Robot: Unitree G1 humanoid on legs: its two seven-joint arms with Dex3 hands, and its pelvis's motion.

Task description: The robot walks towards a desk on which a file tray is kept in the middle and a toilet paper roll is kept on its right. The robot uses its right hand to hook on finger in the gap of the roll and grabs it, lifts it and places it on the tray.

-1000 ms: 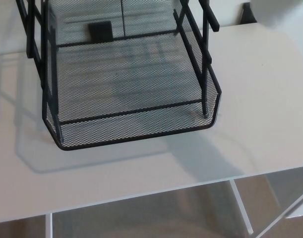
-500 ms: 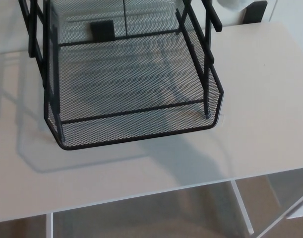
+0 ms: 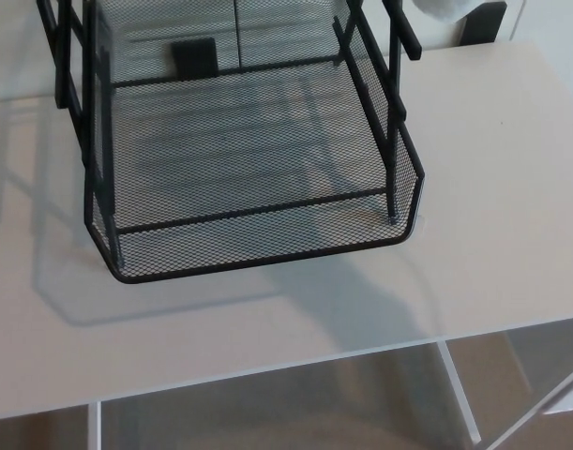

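- Looking down on the black mesh file tray (image 3: 258, 253), sitting on the pale desk (image 3: 492, 216), its rounded near edge toward the camera.
- The tray's upright posts climb out of the top of the picture on both sides; a small black tab (image 3: 193, 56) shows at the far side through the mesh.
- At the far right, at the very top edge, a sliver of something white (image 3: 447, 9) — likely the toilet paper roll, too cropped to be sure — with a small dark block (image 3: 485, 21) just beside it.
- Neither robot hand is in the picture, so whether they are wide, narrow or holding anything cannot be told.
- Compared with half a second ago, almost nothing differs: the whole picture has crept a touch, which is the camera, not the tray.
- Against a second ago the shift is bigger — the tray sits slightly further right in the picture, and that white thing has shrunk to a sliver.
- Below the near desk edge, white frame bars (image 3: 459, 394) and floor show.
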